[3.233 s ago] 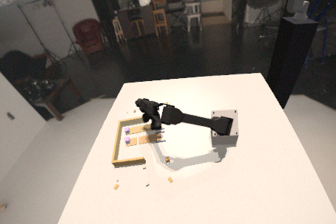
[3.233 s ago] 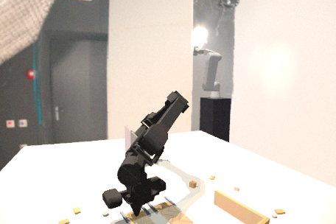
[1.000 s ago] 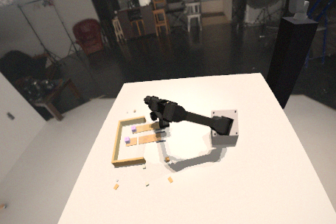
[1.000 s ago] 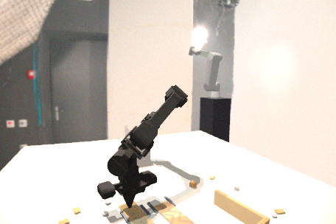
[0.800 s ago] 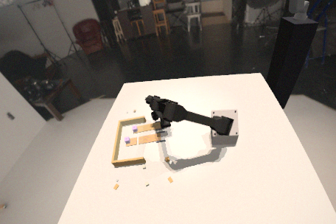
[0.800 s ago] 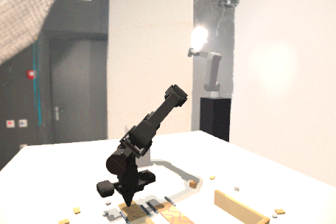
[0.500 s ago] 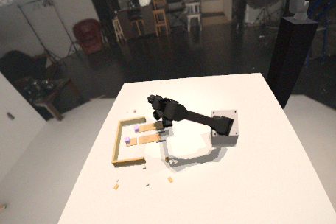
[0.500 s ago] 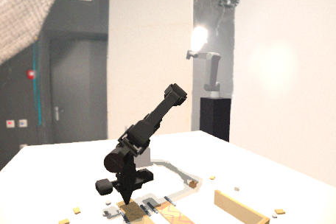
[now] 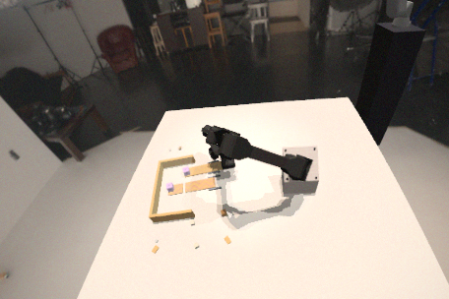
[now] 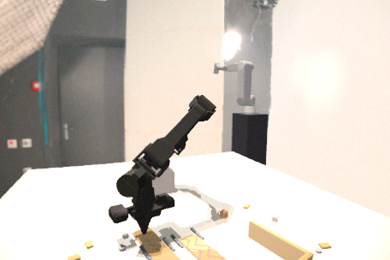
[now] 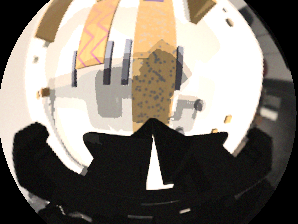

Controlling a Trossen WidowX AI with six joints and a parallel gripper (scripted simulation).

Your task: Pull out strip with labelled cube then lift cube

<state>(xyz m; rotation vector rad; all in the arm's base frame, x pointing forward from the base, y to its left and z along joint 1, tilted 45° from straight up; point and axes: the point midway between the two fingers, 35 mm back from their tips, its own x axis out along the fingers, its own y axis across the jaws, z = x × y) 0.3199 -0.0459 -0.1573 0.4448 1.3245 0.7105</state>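
Currently, the gripper [image 9: 217,163] [image 10: 144,232] [image 11: 152,120] points downward, fingertips together.

Can't make out any label on the two purple cubes [image 9: 186,171] [image 9: 169,187] from the top, way too tiny. Can't follow the speckled strip [image 9: 204,169] [image 10: 159,247] [image 11: 155,65] or the zigzag strip [image 9: 200,185] [image 10: 198,245] [image 11: 95,37] to the far end either: cut off at the bottom in the exterior view, at the top in the wrist one. Same deal with the wooden frame [image 9: 156,189] [image 10: 278,241] [image 11: 52,22]. Can't see the speckled strip's near end in the wrist view, hidden behind the gripper [image 9: 228,165] [image 10: 144,232] [image 11: 153,122].
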